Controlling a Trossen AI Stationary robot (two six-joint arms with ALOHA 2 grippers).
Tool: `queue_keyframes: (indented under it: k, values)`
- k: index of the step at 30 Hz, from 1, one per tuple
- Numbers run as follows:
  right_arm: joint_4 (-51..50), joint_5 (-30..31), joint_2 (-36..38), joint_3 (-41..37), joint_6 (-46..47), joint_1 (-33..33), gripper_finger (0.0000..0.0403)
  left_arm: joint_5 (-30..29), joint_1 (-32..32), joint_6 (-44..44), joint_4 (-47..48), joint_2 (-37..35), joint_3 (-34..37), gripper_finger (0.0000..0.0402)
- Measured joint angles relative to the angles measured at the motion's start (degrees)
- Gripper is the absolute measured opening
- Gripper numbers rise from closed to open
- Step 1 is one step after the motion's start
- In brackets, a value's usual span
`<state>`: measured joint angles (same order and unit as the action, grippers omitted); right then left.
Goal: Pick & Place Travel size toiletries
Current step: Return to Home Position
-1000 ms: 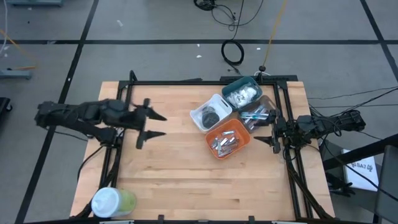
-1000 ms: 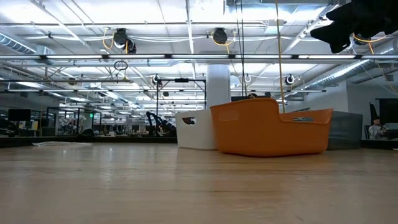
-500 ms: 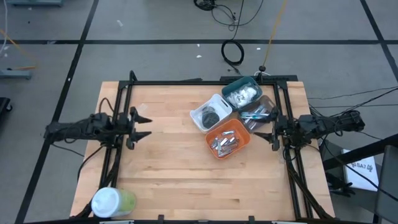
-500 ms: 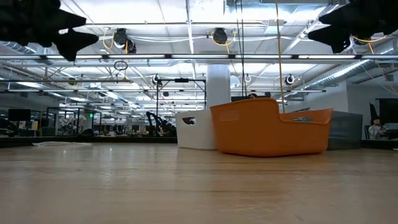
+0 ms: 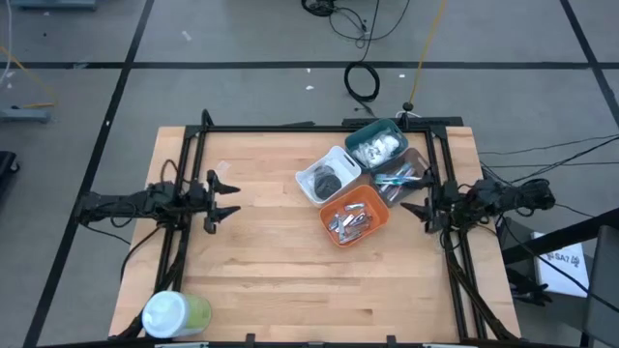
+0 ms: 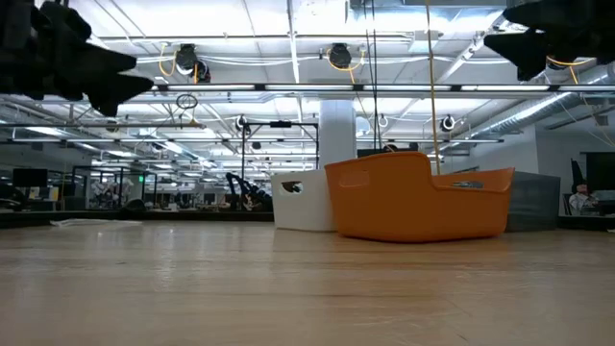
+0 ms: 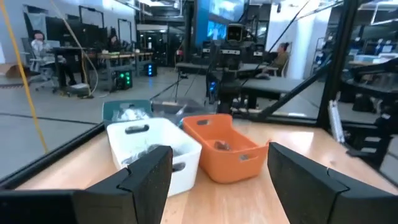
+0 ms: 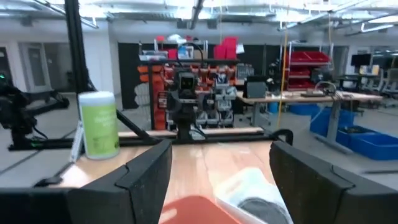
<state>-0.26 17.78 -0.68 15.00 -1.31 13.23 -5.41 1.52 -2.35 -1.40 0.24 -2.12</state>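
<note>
Pale wooden planks are forming the table (image 5: 280, 280), and the travel size toiletries are all lying in a cluster of four bins on its right half, toward the far side. Small silver tubes (image 5: 348, 223) are lying in a heap inside the orange bin (image 6: 413, 202), the nearest of the four. A dark grey round disc (image 5: 328, 179) is sitting in the white bin (image 6: 298, 204), which is touching the orange bin's far left side. White crinkly packets (image 5: 378, 147) are filling the teal bin (image 5: 352, 140), the farthest one. Clear-wrapped blue-white sticks (image 5: 398, 178) are lying in the dark bin (image 6: 534, 202), between the teal bin and the table's right edge.

Just to the right of the orange bin, the right gripper (image 5: 416, 217) is hovering above the table's right edge, its fingers spread wide and holding nothing. Across the table, well apart from the bins, the left gripper (image 5: 230, 199) is hanging above the left edge, pointing toward the bins, its fingers also spread wide and gripping nothing. Both arms are showing high over the tabletop in the low view. A large white-and-green cylinder (image 5: 175, 314) is standing upright at the near left corner.
</note>
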Motion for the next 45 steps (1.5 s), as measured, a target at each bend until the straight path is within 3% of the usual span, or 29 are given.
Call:
queue_keyframes:
  k: [15,21,28,45]
  values:
    - [10.24,0.37,0.36,-13.63,-1.46,-0.22,0.0256,-0.30,0.00,-5.66,-0.97,0.97,1.23,0.0255]
    - [5.26,4.95,-0.04,-13.94,0.40,-0.91,0.0256,-0.58,0.00,-5.91,-1.01,0.97,1.23,0.0255]
    - [8.33,4.67,-1.37,-14.00,6.46,-0.87,0.0256,-0.65,0.02,-3.56,-1.76,0.97,1.23,0.0255]
    - [8.58,4.63,-1.45,-14.13,6.45,-0.87,0.0256,-0.63,0.01,-3.91,-1.78,0.99,1.23,0.0255]
